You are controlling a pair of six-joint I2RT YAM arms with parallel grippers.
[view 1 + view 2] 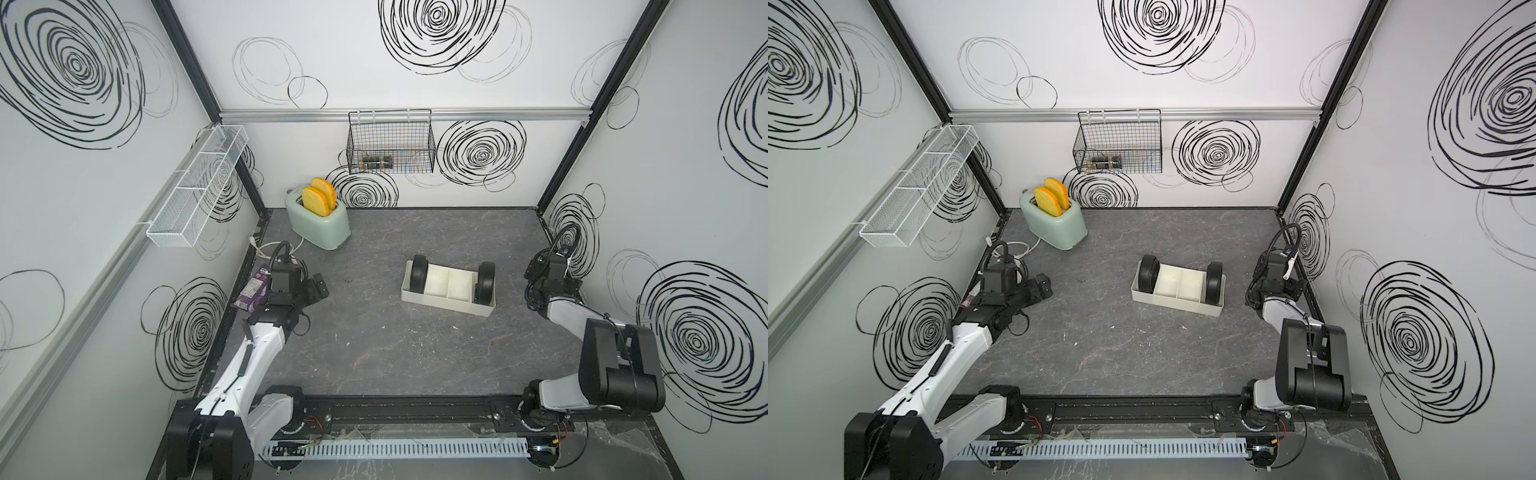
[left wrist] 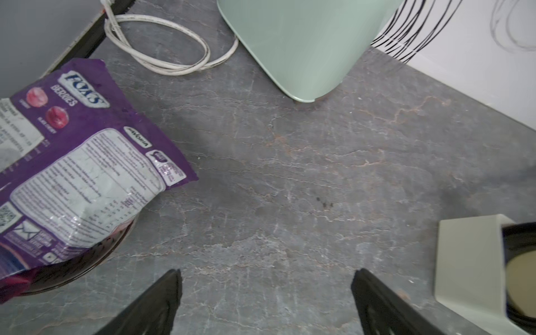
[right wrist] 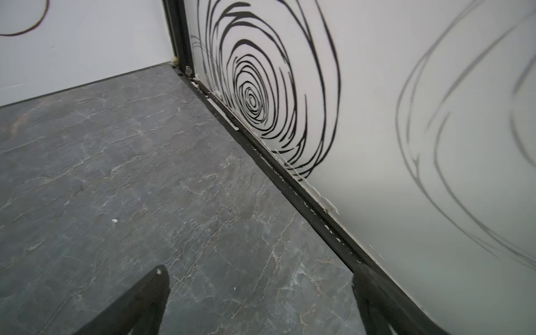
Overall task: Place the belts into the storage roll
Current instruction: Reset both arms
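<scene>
I had both arms pulled back to the sides of the bench (image 1: pixel 374 357). The left end effector (image 2: pixel 265 278) hung with its jaws wide apart and nothing between them. It was over bare bench near a purple candy bag (image 2: pixel 87 162) and a looped white cable (image 2: pixel 162 49), with the mint-green toaster (image 2: pixel 301 43) beyond. The right end effector (image 3: pixel 261 275) was likewise spread open and empty, low over the bench by the right wall, one finger close to the black strip at the wall's foot. The storage roll (image 1: pixel 446 306) (image 1: pixel 1177 308) sat on the bench between the arms, nearer the right one but well apart from both, and slightly skewed in both top views. The left belt (image 1: pixel 419 274) stood on edge as a tight black coil in the left end compartment. The right belt (image 1: pixel 485 283) stood the same way in the right end compartment, with the two middle compartments between them. Two orange slices (image 1: pixel 318 197) stuck up from the toaster.
</scene>
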